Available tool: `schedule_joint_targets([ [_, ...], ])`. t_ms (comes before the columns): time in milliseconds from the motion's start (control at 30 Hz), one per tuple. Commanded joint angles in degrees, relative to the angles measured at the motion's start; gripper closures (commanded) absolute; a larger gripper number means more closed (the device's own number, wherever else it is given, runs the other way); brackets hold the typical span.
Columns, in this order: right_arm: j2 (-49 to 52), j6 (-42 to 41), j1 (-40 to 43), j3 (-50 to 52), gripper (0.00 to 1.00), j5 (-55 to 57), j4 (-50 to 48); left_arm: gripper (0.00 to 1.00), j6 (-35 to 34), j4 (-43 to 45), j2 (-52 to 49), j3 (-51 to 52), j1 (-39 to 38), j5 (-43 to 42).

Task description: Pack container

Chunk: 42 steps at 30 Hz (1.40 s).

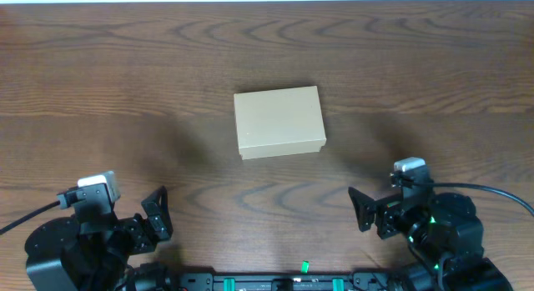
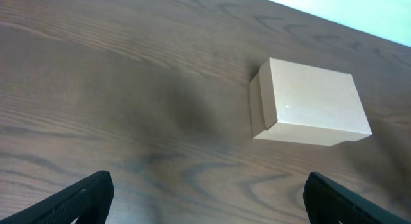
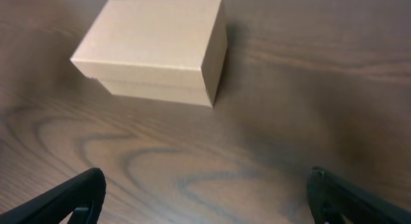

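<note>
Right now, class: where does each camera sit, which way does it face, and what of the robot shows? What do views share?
Overhead: above the table, looking straight down at the closed box; left gripper and right gripper at the bottom edge.
Left wrist: on the left arm, looking forward, box upper right; open fingers below.
Right wrist: on the right arm, looking forward, box upper left; open fingers below.
Shared: the box, in all three.

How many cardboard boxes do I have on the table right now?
1. The container sits with its lid shut near the middle of the table, nothing touching it. Its inside is hidden, so a smaller one in there cannot be ruled out.
</note>
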State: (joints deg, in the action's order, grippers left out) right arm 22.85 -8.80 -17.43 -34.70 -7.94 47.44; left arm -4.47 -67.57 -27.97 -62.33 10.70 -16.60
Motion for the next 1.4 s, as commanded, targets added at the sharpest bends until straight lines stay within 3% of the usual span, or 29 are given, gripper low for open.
schedule_joint_targets([
  [0,-0.35,-0.83,0.37,0.13,0.01,0.66,1.6,0.05,0.17,-0.81,0.33,0.02,-0.13,-0.98],
  [300,-0.35,-0.81,0.37,0.13,0.01,0.66,6.36,0.05,0.26,-7.93,0.35,0.02,-0.13,-0.37],
  [400,-0.35,-0.81,0.37,0.13,0.01,0.66,6.45,0.05,3.78,-8.17,1.33,0.28,-0.33,2.19],
  [733,-0.35,-0.81,0.37,0.13,0.01,0.66,6.45,0.05,15.87,6.8,17.35,16.46,-1.09,2.21],
  [900,-0.35,-0.81,0.37,0.13,0.01,0.66,6.45,0.05,16.33,17.66,20.37,29.86,-2.67,2.54],
  [1367,-0.35,-0.81,0.37,0.13,0.01,0.66,6.45,0.05,16.31,20.76,26.77,43.08,-7.41,15.72],
])
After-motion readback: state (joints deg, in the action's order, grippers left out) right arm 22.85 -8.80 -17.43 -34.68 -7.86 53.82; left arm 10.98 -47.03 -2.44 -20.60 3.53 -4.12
